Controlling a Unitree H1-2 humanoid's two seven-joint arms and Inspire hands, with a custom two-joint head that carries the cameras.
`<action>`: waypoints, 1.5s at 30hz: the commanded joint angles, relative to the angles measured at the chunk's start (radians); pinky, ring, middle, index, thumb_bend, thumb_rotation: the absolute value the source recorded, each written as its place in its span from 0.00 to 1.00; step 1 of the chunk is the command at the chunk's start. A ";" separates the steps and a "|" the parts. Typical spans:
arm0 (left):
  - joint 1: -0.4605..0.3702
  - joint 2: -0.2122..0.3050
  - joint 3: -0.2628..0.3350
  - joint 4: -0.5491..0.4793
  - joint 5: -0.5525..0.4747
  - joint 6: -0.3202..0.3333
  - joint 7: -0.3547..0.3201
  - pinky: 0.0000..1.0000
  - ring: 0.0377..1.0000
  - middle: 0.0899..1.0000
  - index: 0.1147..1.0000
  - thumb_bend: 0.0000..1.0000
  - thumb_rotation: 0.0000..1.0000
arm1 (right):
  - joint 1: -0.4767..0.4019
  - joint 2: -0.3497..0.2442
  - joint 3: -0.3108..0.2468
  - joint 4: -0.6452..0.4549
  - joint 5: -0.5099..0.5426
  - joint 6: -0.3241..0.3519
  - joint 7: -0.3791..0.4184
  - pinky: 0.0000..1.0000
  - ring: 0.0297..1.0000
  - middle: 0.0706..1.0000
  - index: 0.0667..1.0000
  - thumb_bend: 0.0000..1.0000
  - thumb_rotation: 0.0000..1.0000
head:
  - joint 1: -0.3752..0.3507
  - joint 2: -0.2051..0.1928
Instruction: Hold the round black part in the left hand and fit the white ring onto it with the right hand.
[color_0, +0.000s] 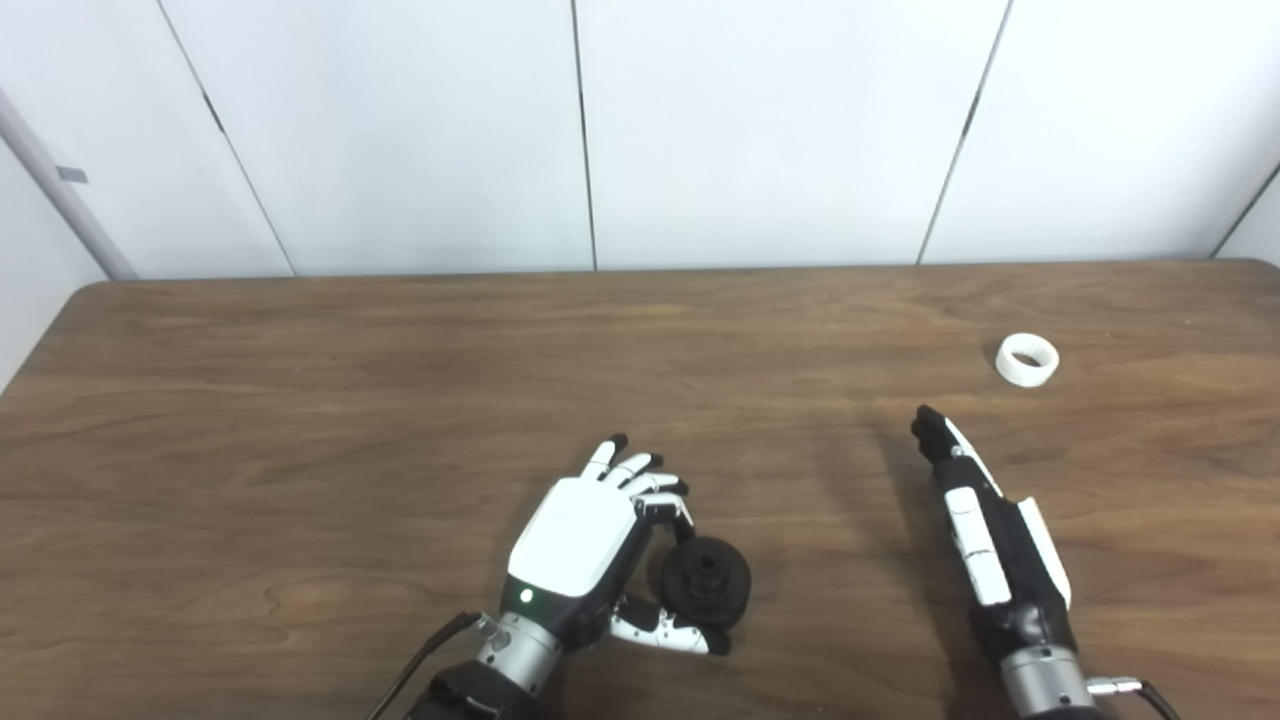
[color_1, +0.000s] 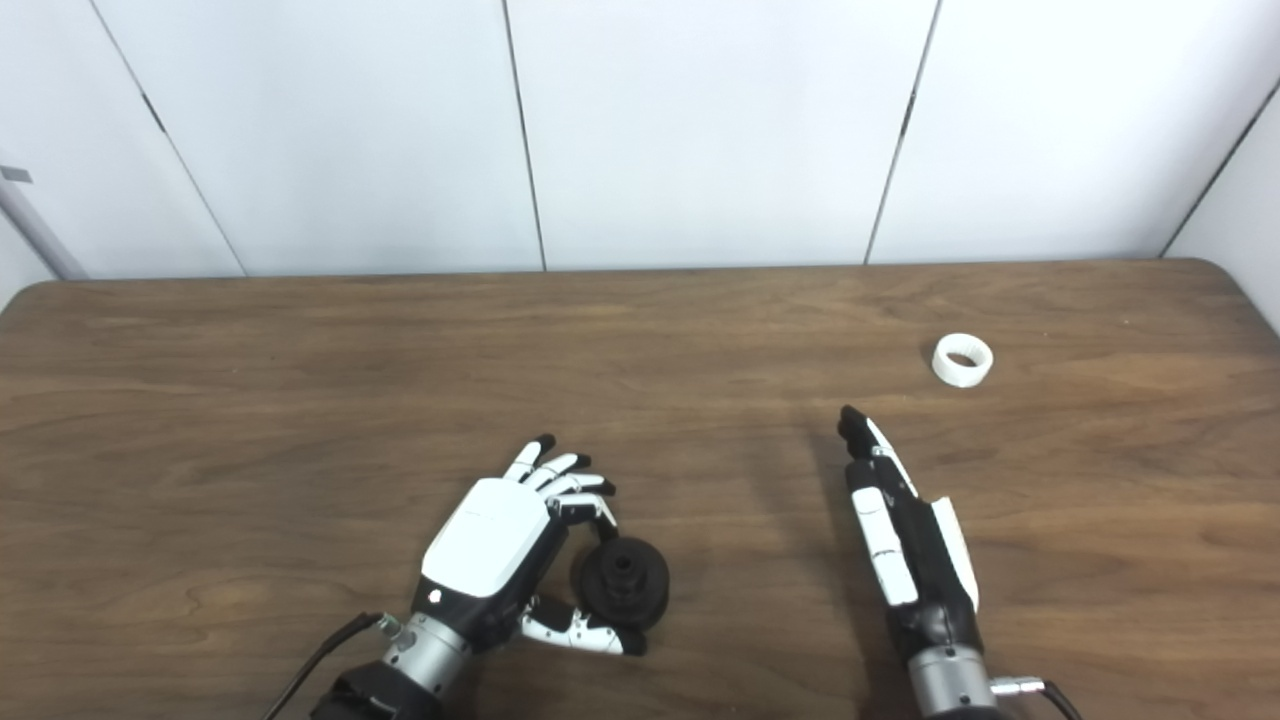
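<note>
On the wooden table (color_0: 300, 400), near its front edge and a little left of centre, the left hand (color_0: 590, 545) sits with its white back turned up; its fingers (color_0: 640, 475) curl over to the right and its thumb (color_0: 665, 632) reaches along below, so that the round black part (color_0: 707, 580) lies between thumb and fingers; the thumb tip meets the part's lower rim and the curled fingertips reach its upper left edge, though whether the hand truly clamps the part or merely cups it I cannot tell; the part looks like a small pulley or hub, a disc with a raised boss and a hole at its middle, its face tipped up toward the cameras; whether it rests on the wood or is lifted just clear is not plain.

To the right, well apart from the left hand, the right hand (color_0: 985, 535) is held edge-on, its fingers stretched straight and close together, pointing away toward the far side of the table; it holds nothing; its black fingertips (color_0: 928, 422) point away to the left of the white ring (color_0: 1027, 360), which lies alone on the wood farther back and slightly to the right, near the hand yet clear of it; the ring lies tilted so that its hollow middle shows from above.

Behind the table stands a wall of plain white panels (color_0: 760, 130) with thin dark seams; a black cable (color_0: 425, 655) trails from the left wrist.
</note>
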 joint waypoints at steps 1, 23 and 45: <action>0.001 0.009 -0.001 0.001 0.030 -0.007 -0.003 1.00 0.88 0.76 0.42 0.52 0.05 | 0.041 0.024 0.003 -0.042 0.004 0.003 -0.004 1.00 0.97 0.93 0.91 0.55 0.90 | -0.001 0.001; -0.002 0.029 0.023 0.012 0.017 -0.025 -0.023 1.00 0.88 0.76 0.42 0.52 0.06 | -0.137 -0.096 -0.110 -0.171 -0.185 0.225 -0.038 0.80 0.85 0.86 0.82 0.59 0.63 | -0.092 0.000; -0.002 0.047 0.036 0.013 0.014 -0.042 -0.025 1.00 0.88 0.76 0.42 0.52 0.06 | -0.341 -0.310 -0.109 -0.018 -0.378 0.259 -0.013 0.88 0.91 0.88 0.80 0.69 0.43 | -0.142 0.001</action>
